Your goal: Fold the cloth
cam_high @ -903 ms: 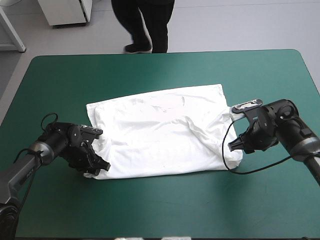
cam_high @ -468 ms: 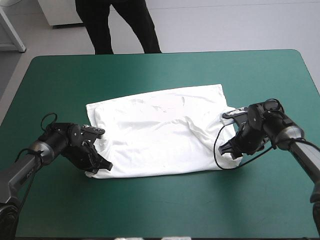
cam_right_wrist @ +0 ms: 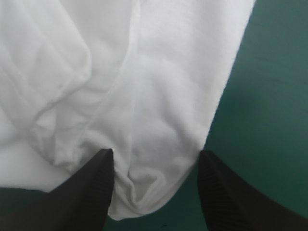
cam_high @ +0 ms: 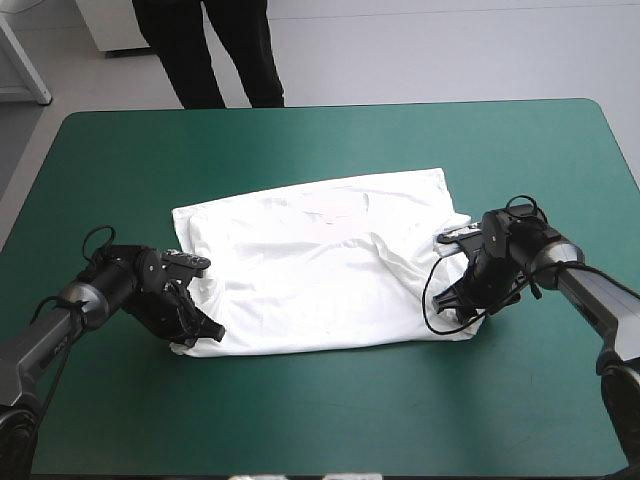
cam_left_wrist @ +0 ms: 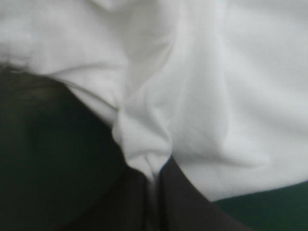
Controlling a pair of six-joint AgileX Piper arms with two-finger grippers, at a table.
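The white T-shirt (cam_high: pixel 320 265) lies spread mostly flat at the middle of the teal-green table, with a fold ridge toward its right side. My left gripper (cam_high: pixel 195 330) is at the shirt's near left corner, its black fingers shut on a pinch of cloth (cam_left_wrist: pixel 144 154). My right gripper (cam_high: pixel 452 305) rests at the near right corner. In the right wrist view its fingers (cam_right_wrist: pixel 86 192) stand open, with the corner of the T-shirt (cam_right_wrist: pixel 144 187) lying between them.
Bare teal-green cover (cam_high: pixel 330 410) runs along the near edge and beyond the shirt toward the far edge (cam_high: pixel 330 130).
The right gripper has slid left and inward onto the shirt's near right corner. The left gripper stays in place, holding its corner.
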